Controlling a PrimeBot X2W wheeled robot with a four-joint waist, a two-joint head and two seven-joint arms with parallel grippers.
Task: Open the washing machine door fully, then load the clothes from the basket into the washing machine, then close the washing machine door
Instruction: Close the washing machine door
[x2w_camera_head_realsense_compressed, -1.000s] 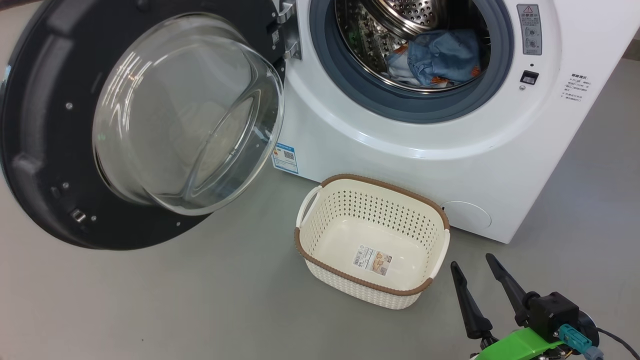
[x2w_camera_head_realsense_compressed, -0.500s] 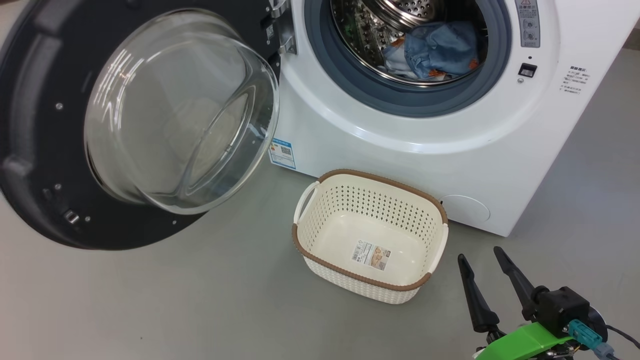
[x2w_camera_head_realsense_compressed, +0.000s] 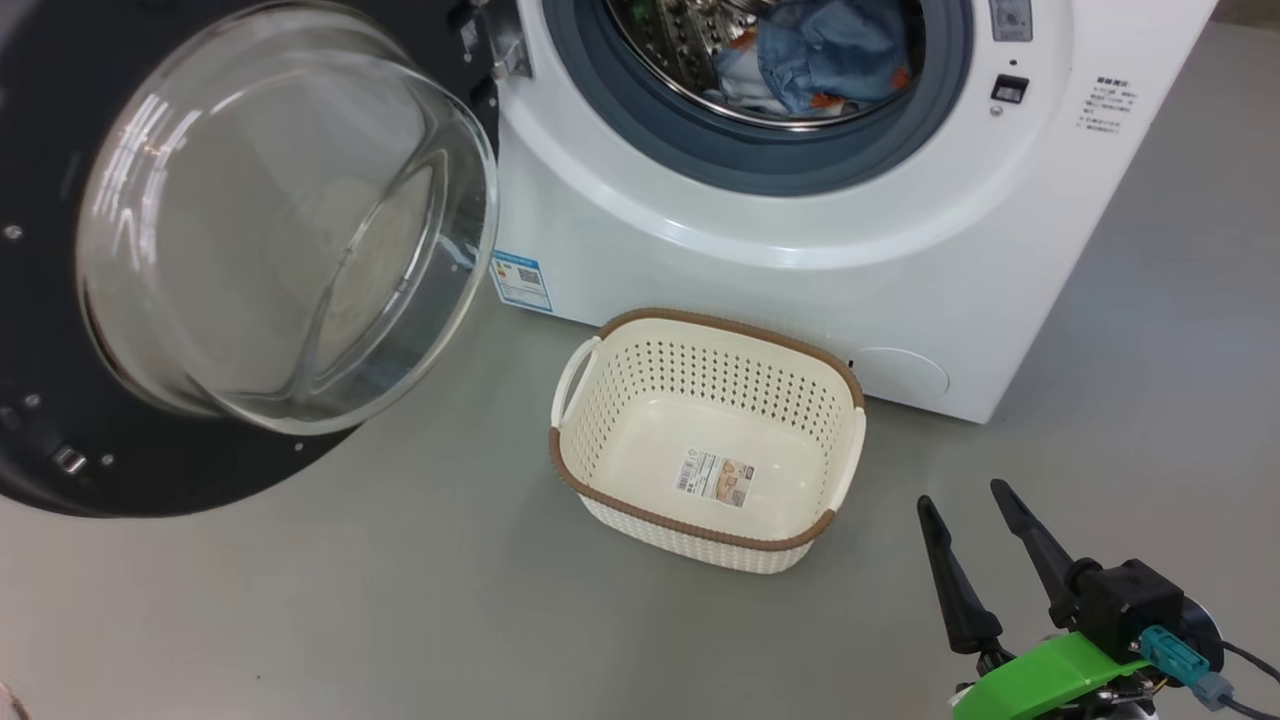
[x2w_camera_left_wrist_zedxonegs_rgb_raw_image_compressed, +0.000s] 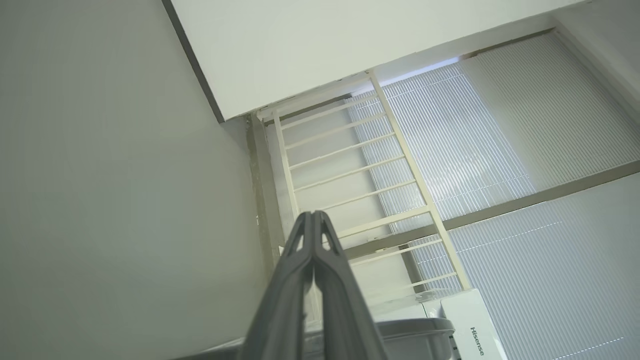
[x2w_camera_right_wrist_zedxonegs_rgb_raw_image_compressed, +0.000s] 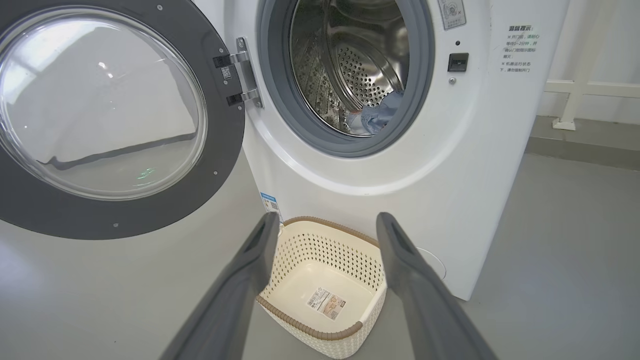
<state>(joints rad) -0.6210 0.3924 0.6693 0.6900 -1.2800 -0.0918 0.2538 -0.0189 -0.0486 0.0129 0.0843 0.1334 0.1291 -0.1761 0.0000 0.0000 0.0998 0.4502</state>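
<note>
Inside washing machine, same clothes

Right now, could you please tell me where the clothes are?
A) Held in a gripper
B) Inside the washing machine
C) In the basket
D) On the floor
B: the blue clothes lie in the drum of the open washing machine, while the basket has nothing in it but its paper label.

The washing machine door hangs wide open, left side. Blue clothes sit in the washing machine, basket upright just in front.
</note>
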